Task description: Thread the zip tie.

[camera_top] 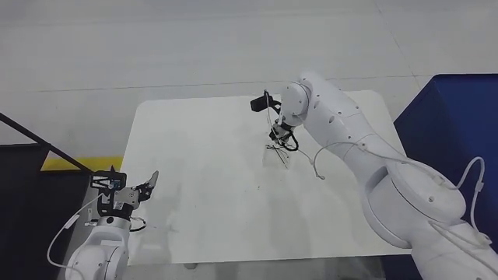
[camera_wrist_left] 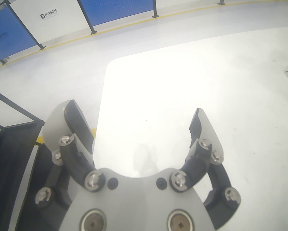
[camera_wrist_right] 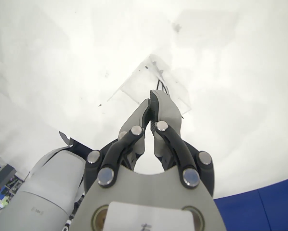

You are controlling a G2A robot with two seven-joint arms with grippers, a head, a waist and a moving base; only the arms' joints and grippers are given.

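Holds the right pincer clenched at the black zip tie in the clear tray mid-bench, probably to lift it; actual grip unclear. Parks the left pincer released near the edge, presumably ready for threading.

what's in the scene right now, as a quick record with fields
table: white, rounded corners
clear tray: flat on the table, near its middle
zip ties: black, thin, in the clear tray
right gripper: shut, tips right at the zip ties; unclear if one is pinched
left gripper: open, empty, at a table corner, apart from the tray
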